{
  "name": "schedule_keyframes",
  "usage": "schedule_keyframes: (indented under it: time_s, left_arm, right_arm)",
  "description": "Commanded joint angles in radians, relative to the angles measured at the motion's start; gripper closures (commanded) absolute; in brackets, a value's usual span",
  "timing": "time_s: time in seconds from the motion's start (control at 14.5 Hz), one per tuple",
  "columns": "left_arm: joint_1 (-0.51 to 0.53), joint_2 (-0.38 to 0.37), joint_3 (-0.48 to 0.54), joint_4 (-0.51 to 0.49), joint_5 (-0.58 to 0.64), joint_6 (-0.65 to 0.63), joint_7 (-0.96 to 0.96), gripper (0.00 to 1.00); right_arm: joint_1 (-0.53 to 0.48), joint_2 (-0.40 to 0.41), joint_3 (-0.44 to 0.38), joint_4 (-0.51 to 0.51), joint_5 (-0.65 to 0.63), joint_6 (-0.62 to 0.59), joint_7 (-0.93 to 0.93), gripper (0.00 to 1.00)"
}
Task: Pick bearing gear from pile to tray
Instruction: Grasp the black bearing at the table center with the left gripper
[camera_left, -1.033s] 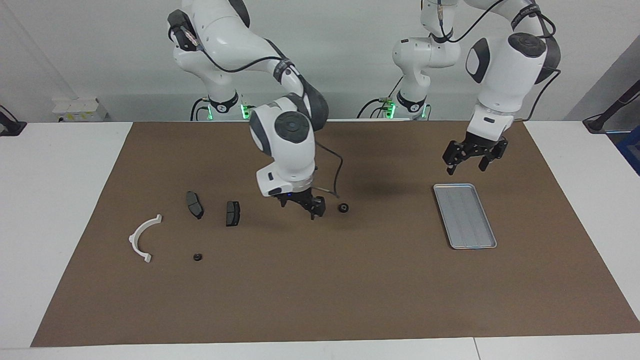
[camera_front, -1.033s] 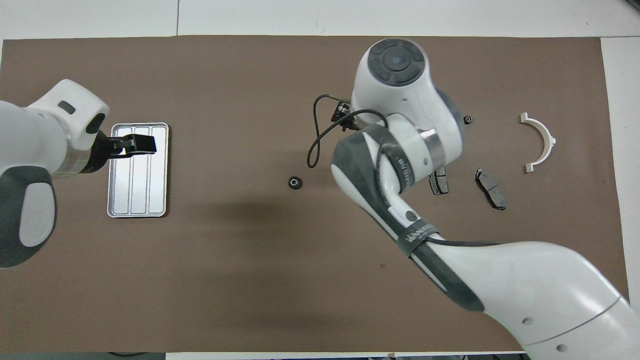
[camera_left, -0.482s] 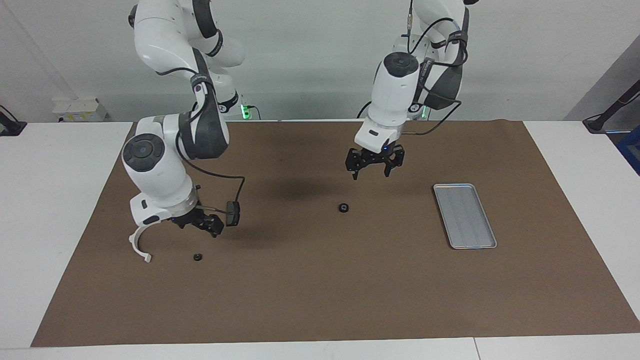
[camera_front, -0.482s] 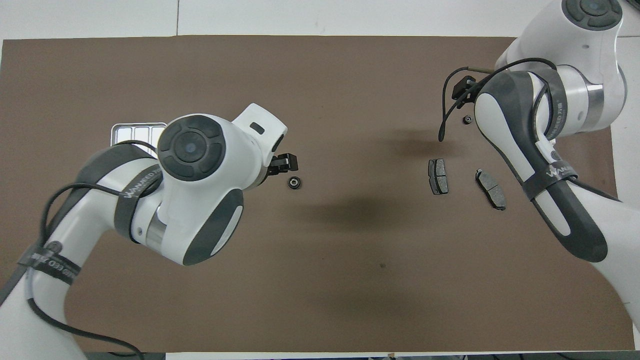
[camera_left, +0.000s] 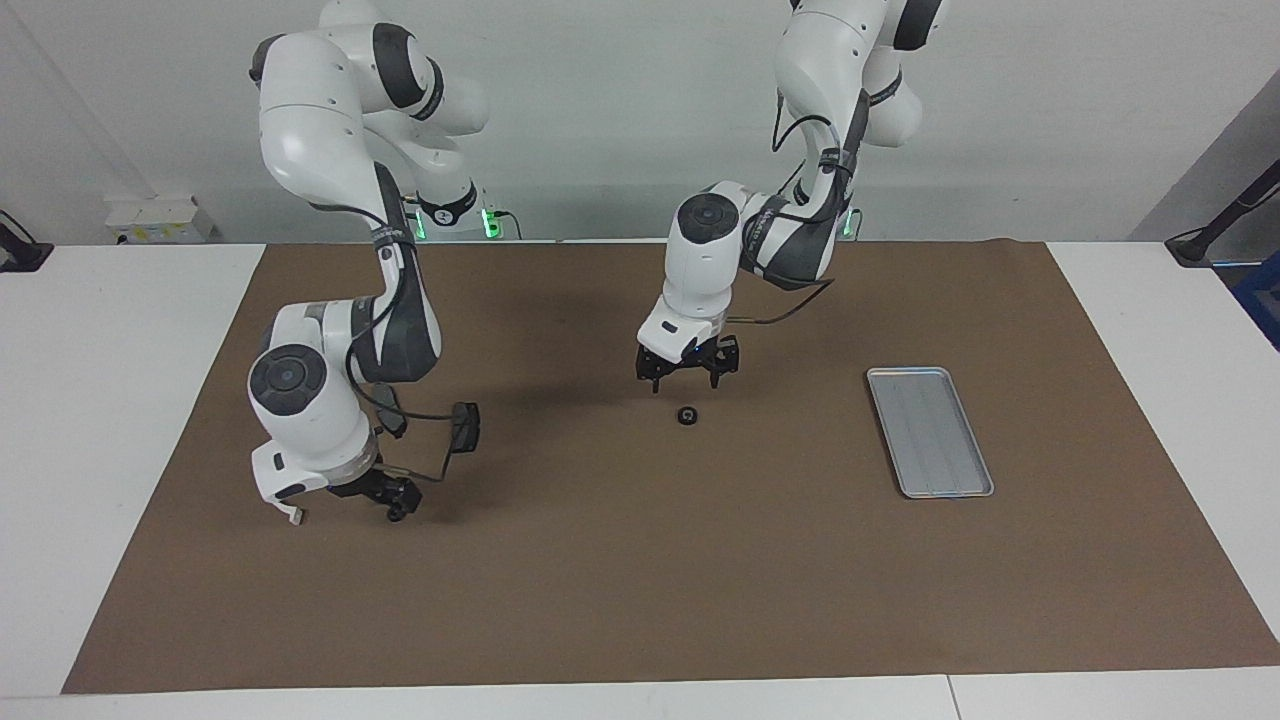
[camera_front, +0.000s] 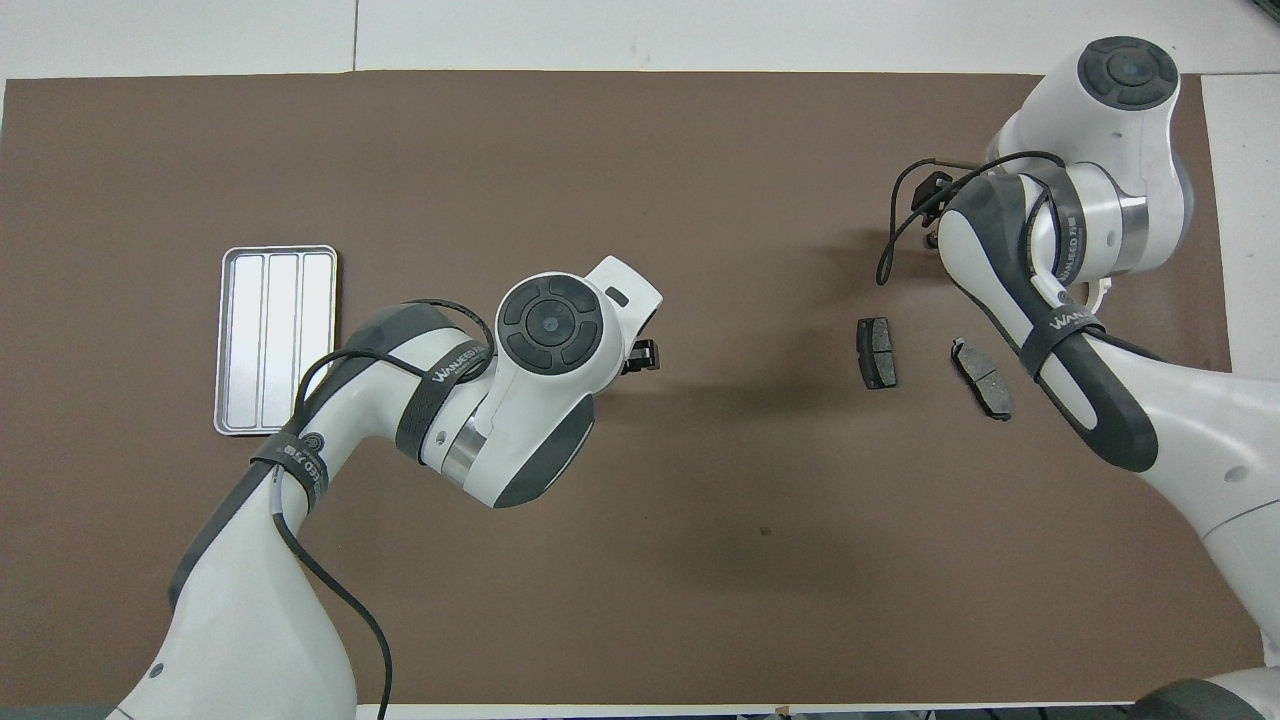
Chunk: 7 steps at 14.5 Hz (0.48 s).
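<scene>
While the small black bearing gear (camera_left: 686, 416) lies alone on the brown mat (camera_left: 640, 600) near the table's middle, the left gripper (camera_left: 687, 377) hangs just above it, fingers spread and holding nothing. Toward the left arm's end sits the tray (camera_left: 975, 485), bare. At the right arm's end, two dark brake pads (camera_front: 877, 352) lie close together, and the right gripper (camera_left: 392, 501) is low by the mat (its fingers are parted).
</scene>
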Motion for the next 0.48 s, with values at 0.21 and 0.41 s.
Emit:
schedule_keyframes:
  time_s: [0.21, 0.41]
  left_arm:
    - [0.009, 0.047, 0.015, 0.000, 0.071, 0.064, -0.006, 0.01]
    - [0.009, 0.049, 0.016, -0.029, 0.075, 0.088, -0.008, 0.01]
  right_arm:
    - [-0.005, 0.021, 0.018, 0.002, -0.020, 0.046, 0.067, 0.00]
    - [-0.013, 0.023, 0.021, -0.021, -0.015, 0.074, 0.064, 0.01]
